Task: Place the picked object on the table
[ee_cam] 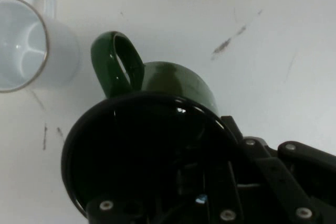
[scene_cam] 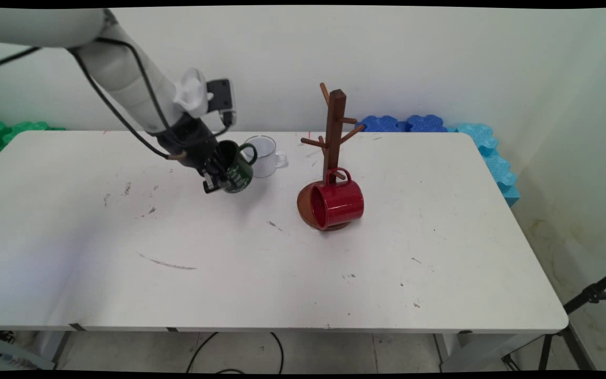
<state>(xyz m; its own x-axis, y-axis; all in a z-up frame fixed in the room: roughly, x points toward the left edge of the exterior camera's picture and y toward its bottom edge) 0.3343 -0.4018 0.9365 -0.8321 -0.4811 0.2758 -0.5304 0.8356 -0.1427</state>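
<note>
Green mug [scene_cam: 237, 171] tilted off the worktop [scene_cam: 261, 273], pinched at its rim by the jaws.

Mug tree [scene_cam: 334, 152] with a red mug [scene_cam: 334, 204] stands well right; white mug [scene_cam: 263, 155] sits just beside the green one. Gripper [scene_cam: 218, 176] has one finger inside the wall, one outside. Glossy, rigid, probably slippery and chip-prone; rim or handle [ee_cam: 118, 64] offers hold.

The main view looks from above the near side, down across the whole tabletop [scene_cam: 282, 273] toward the back wall [scene_cam: 387, 58]. The hand view rides on the tool, staring closely down along it. Both views share the green mug [scene_cam: 237, 169] [ee_cam: 173, 85] and the white mug [scene_cam: 263, 155] [ee_cam: 31, 45] beside it.
</note>
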